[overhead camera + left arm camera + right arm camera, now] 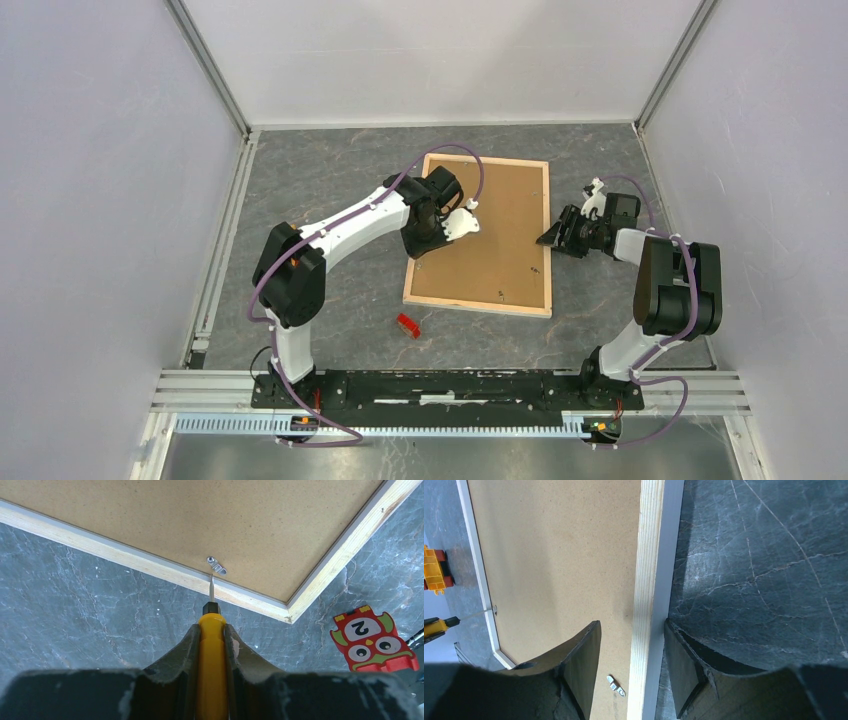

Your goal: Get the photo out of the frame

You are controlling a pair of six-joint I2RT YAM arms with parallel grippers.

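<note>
slippage worries me first: my left tool pinches a yellow screwdriver whose tip is at the metal clip on the frame, which lies face down on the table. a skid could gouge the backing board that hides the photo. my right tool, spread astride the right rail, could shove the frame if it closes crooked.

The left arm reaches forward over the table, with the left gripper clamped on a yellow screwdriver. The right gripper points left, low, jaws spread.
</note>
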